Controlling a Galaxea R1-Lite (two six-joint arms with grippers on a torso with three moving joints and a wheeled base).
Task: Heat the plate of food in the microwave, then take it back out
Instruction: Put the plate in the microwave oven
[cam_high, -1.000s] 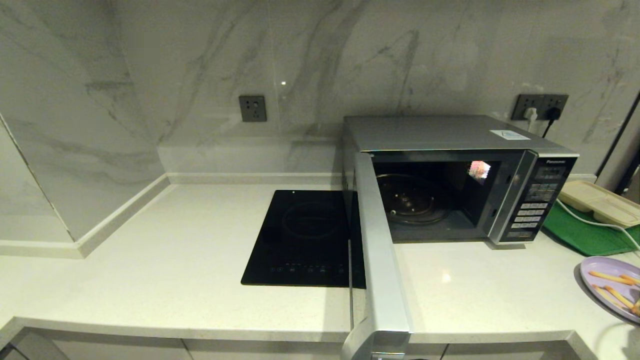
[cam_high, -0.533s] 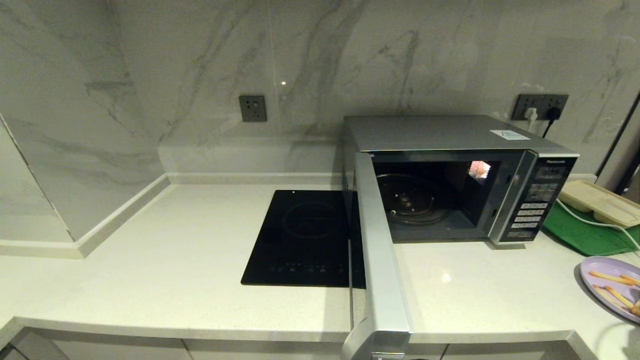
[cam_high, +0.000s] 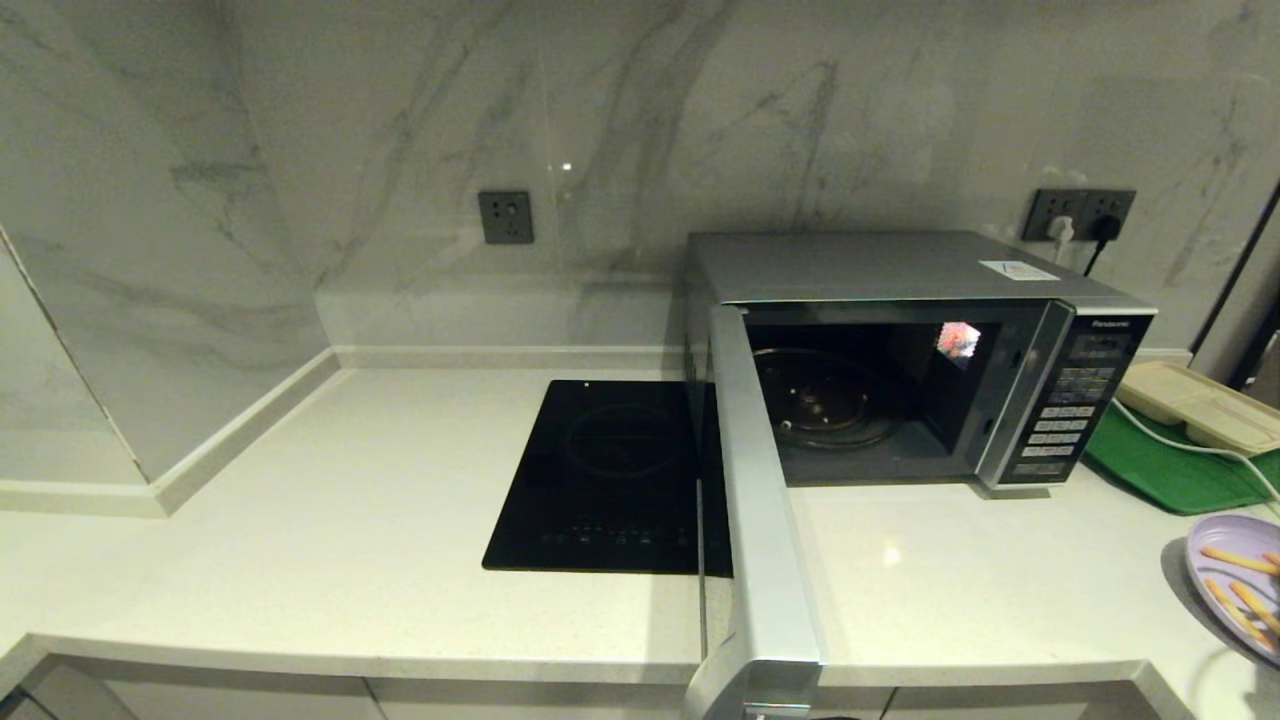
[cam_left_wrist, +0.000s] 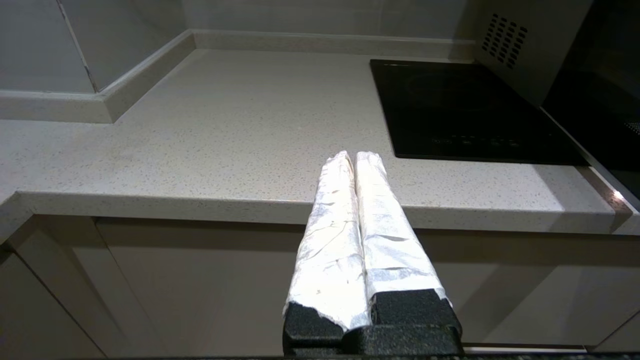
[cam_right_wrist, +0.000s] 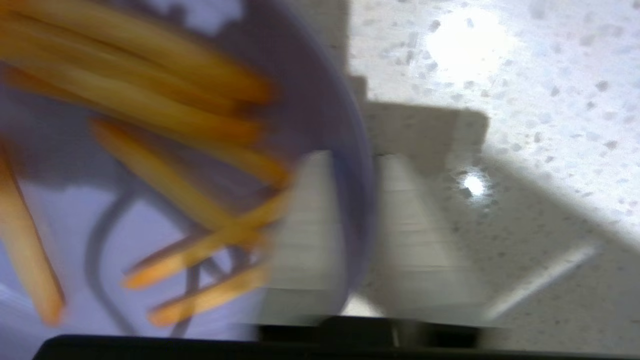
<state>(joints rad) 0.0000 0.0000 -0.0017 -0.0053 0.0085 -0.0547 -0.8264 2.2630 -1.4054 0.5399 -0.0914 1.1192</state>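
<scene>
While the head view shows neither arm, it gives the layout: microwave (cam_high: 900, 350) right of centre with its door (cam_high: 755, 500) swung wide toward the camera, empty turntable (cam_high: 822, 398) inside, black cooktop (cam_high: 610, 475) just left of it on the pale counter (cam_high: 300, 540). The plate of food (cam_high: 1240, 585) sits at the lower right edge of that frame, cut off by the border, a few orange sticks on it; green tray (cam_high: 1165, 465) and beige tray (cam_high: 1200, 405) lie above it at right, a white cable (cam_high: 1185, 445) crossing them. Only the right wrist view shows the grip forming: right gripper (cam_right_wrist: 352, 165) straddles the plate rim (cam_right_wrist: 362, 200), one finger over the inside, one outside against the counter, closing on the rim; the picture is motion-blurred, sticks (cam_right_wrist: 150, 115) fill its left half. Whether the plate is touching the counter I can't tell. Only the left wrist view shows the left gripper (cam_left_wrist: 355, 160): white-wrapped fingers pressed together, holding nothing, in front of the counter edge at centre frame, cooktop at upper right, cabinet fronts (cam_left_wrist: 200, 280) below.
</scene>
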